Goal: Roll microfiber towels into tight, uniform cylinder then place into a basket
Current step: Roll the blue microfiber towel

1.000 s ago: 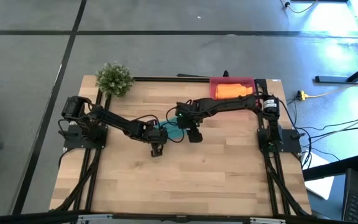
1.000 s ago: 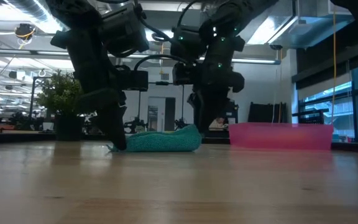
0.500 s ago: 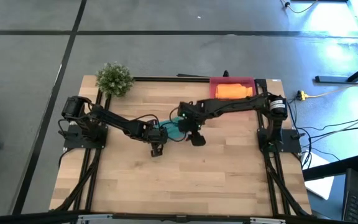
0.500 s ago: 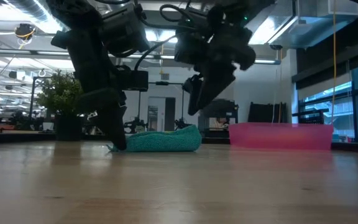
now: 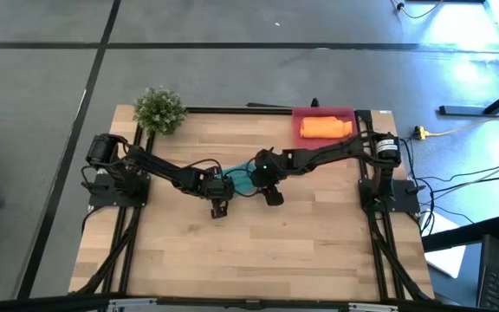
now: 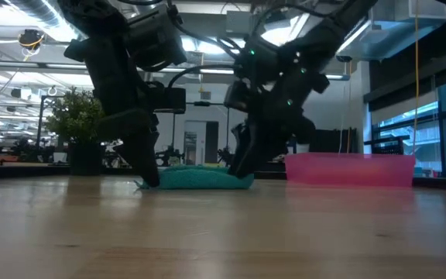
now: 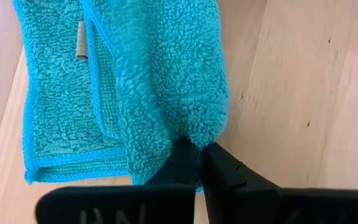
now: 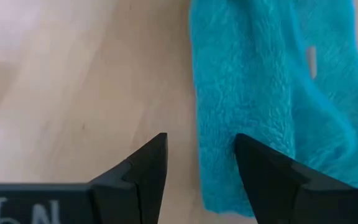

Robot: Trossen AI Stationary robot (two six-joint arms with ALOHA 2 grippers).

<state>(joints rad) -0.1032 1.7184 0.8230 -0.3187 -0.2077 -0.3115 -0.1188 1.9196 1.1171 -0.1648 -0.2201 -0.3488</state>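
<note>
Near the middle of the worktop (image 5: 258, 251) lies the teal towel (image 5: 243, 182), partly rolled into a low, fat bundle with a flat flap spread beside it. The left hand (image 7: 199, 160) has its fingers pressed together, pinching one end of the roll right at the wood. The right hand (image 8: 201, 163) is down at the other end with its fingers spread apart, gripping nothing; one finger sits at the towel's edge, the other over bare wood. In the upper right of the overhead picture, the orange towel (image 5: 325, 126) rests already rolled inside the pinkish basket (image 5: 322, 112).

To my eye the teal cloth is light, plush and floppy, with no stiffness of its own, so the roll will likely loosen wherever it isn't held. It looks grippy rather than slick. I'd take it at both ends of the roll together, pinching through all the layers, not just the outer edge.
</note>
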